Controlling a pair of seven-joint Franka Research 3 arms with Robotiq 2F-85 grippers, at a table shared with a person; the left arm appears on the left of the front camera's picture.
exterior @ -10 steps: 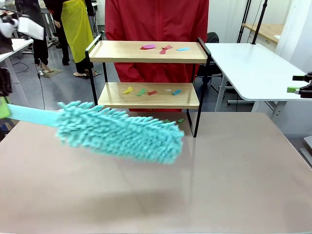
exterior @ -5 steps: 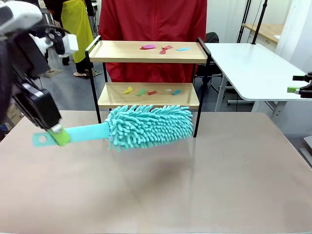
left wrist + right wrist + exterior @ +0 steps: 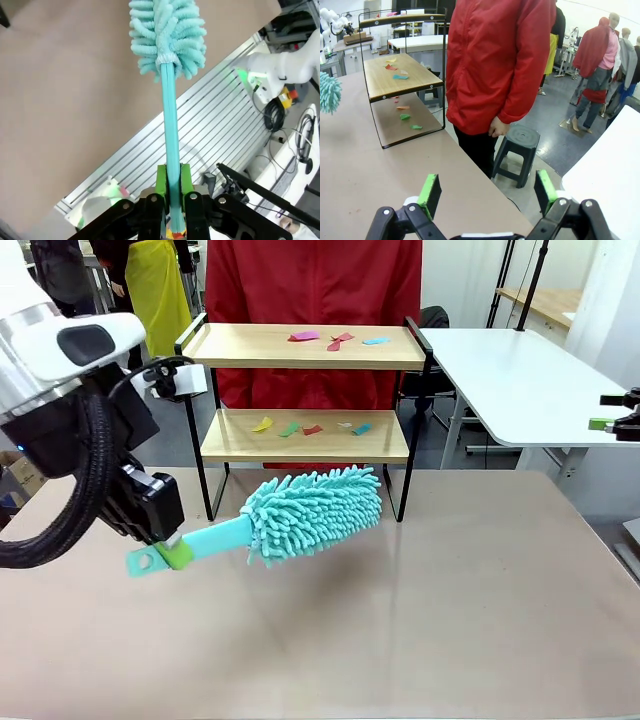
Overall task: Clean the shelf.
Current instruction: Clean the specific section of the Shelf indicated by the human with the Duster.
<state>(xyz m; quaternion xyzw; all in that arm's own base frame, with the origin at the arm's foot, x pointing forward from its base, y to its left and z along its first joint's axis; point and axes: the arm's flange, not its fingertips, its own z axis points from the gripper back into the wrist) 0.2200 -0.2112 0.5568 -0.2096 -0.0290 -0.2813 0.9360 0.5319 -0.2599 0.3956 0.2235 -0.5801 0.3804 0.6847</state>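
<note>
now, in the front view, the left pincer (image 3: 170,552) is clamped shut on the handle of the teal duster (image 3: 312,512). within the last second it has swung the fluffy head, held well above the bench (image 3: 470,620), toward the shelf, where it shows just below the lower board, tip raised. that looks like the approach to a first sweep, as the paper scraps (image 3: 304,336) on both boards lie untouched. the head hides whatever lies under the lower board.

from the left wrist, green pads (image 3: 161,179) pinch the flat handle, whose end shows below them.

from the right wrist, the right pincer (image 3: 487,192) stands wide open and empty. the shelf sits far left beside a person in red (image 3: 500,60), its scraps too small to count.
</note>
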